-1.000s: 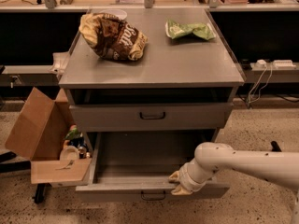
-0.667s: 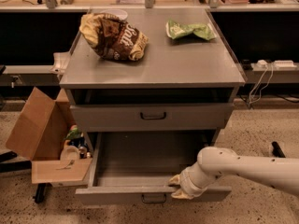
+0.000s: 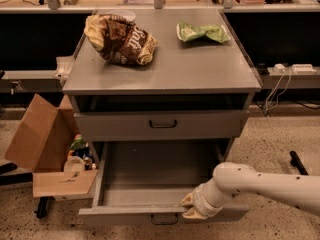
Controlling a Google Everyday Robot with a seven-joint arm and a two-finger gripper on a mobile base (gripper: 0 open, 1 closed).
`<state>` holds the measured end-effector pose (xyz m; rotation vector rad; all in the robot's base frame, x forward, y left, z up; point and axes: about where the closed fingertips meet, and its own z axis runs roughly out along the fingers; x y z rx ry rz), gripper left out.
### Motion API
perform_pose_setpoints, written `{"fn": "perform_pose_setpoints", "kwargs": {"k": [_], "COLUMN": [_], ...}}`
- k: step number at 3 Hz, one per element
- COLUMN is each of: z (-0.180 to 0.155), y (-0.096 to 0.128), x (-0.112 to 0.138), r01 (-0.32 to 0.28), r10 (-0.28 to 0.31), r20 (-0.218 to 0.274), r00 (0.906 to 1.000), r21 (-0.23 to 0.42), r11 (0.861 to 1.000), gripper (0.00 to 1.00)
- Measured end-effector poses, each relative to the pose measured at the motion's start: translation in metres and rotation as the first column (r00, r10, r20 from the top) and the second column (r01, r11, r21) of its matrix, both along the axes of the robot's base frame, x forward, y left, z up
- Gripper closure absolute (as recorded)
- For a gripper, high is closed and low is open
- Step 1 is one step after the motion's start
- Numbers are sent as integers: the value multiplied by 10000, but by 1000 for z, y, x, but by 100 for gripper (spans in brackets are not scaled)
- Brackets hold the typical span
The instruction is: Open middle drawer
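Grey metal meets my hand (image 3: 191,207) at the bottom of the frame, right of centre. It sits on the front edge of the middle drawer (image 3: 145,186), just right of the small dark pull handle (image 3: 164,219). Whether it is clamped on that edge or only hooked against it, I cannot tell. My white arm (image 3: 270,189) reaches in from the lower right corner.

Against a second ago, the front panel stands a little lower in the frame and my hand has gone down with it, while the cabinet above has not shifted. So the drawer has slid a bit further out towards me. Its plain grey floor now lies open almost to the back wall. I judge the job is nearly finished: the pull is done.

Left of the drawer, an open cardboard box (image 3: 35,139) stands on the floor, well clear of my path.

Above the open drawer, the upper drawer (image 3: 115,126) shows its flat front, with a dark gap over it.

Further up, the counter (image 3: 190,66) carries a brown crisp bag (image 3: 120,39) at the upper left and a green bag (image 3: 202,32) at the upper right. Neither has budged with the pull, so I judge it a smooth one.
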<state>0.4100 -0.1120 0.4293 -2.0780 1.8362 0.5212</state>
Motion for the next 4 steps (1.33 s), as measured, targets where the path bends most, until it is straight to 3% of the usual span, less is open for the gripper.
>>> {"fn": "perform_pose_setpoints", "kwargs": {"k": [3, 4], "z": [0, 0], "y": [0, 0], "x": [0, 0], "r01": [-1, -1], "r10": [1, 1], "r20": [-1, -1], "r00": [10000, 10000], "r21": [0, 0], "r11": [10000, 10000], "gripper": [0, 0]}}
